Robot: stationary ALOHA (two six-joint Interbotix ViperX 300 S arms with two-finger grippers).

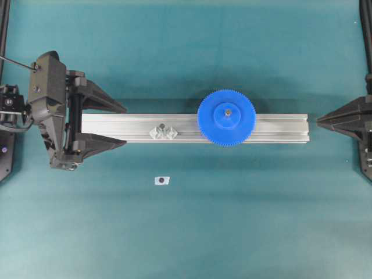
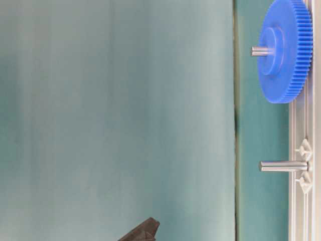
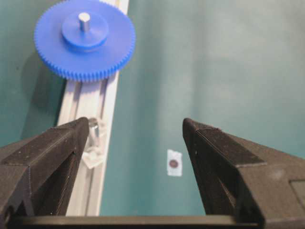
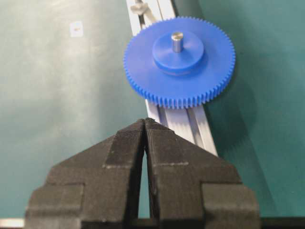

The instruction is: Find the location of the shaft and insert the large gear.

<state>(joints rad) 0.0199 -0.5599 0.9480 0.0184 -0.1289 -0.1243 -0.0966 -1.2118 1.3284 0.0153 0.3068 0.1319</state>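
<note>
The gear [image 1: 226, 117] already sits on its peg [image 4: 177, 41] toward the rail's [image 1: 116, 123] right end, so insertion looks done. The left claw [image 1: 119, 124] stands wide apart at the rail's left end, the right claw [image 4: 145, 125] pressed together; next, only check seating

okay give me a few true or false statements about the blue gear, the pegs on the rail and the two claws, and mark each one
1. The large gear sits on a shaft whose tip pokes through its hub. True.
2. The second peg also carries a gear. False: it stands bare on its clear mount.
3. The left claw is open and holds nothing. True.
4. The right claw is wide open. False: its jaws are shut together.
5. The small white tag lies on the rail. False: it lies on the green mat beside the rail.
</note>
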